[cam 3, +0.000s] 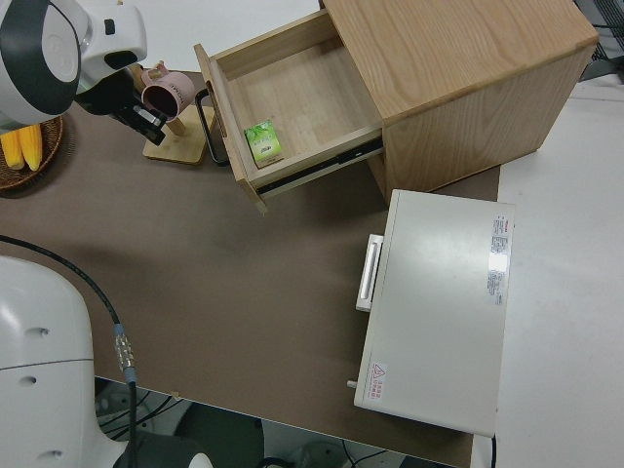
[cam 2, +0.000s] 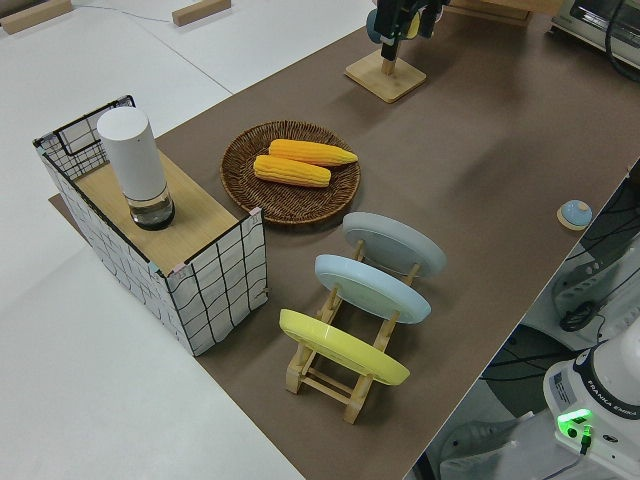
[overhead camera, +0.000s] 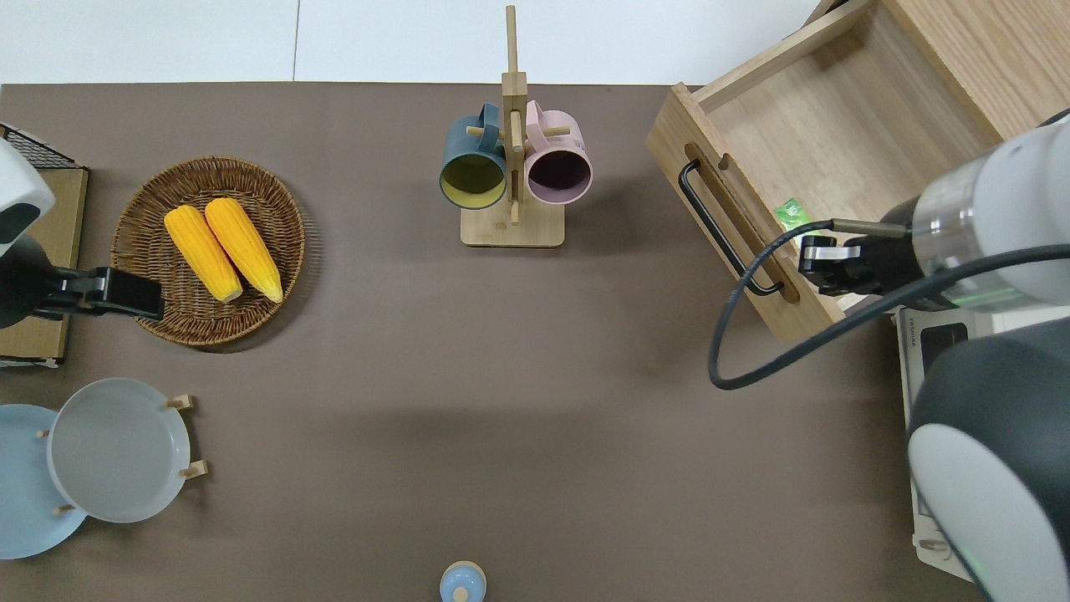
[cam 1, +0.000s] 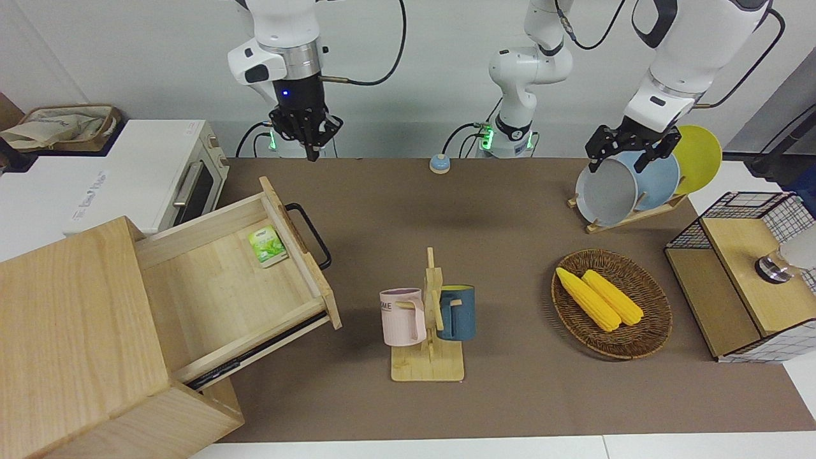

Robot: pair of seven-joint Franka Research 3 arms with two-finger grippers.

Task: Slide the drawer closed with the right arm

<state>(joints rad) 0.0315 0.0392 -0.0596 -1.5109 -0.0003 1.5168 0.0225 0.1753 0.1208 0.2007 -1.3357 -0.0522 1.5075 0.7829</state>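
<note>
Standing fully open, the drawer (cam 1: 242, 280) juts from its pale wooden box (cam 1: 76, 344) at the right arm's end of the table, its black bar handle (cam 1: 310, 234) facing the middle of the table and a small green packet (cam 1: 268, 245) lying on its floor near the front panel. You have the right gripper (cam 1: 310, 131) raised in the air with nothing in it; from above it sits over the front panel's end nearer the robots (overhead camera: 823, 261), close to the handle. Whether its fingers are spread or together cannot be told from these views. Your left arm is parked, its gripper (cam 1: 628, 145) holding nothing that can be seen.

That placement reads as a set-up for a push rather than a grasp: the drawer runs on side rails, so pressure on the front face should be enough to send it home, and no grip on the bar is needed. You will likely want to lower the gripper to the outer side of the panel and press along the rails' line, since the box sits skewed on the table and an off-axis shove could bind the drawer or turn the box.

A white toaster oven (cam 1: 140, 175) stands just beside the box, nearer the robots, leaving little room there. A mug stand (cam 1: 428, 319) with a pink and a blue mug sits well clear.
</note>
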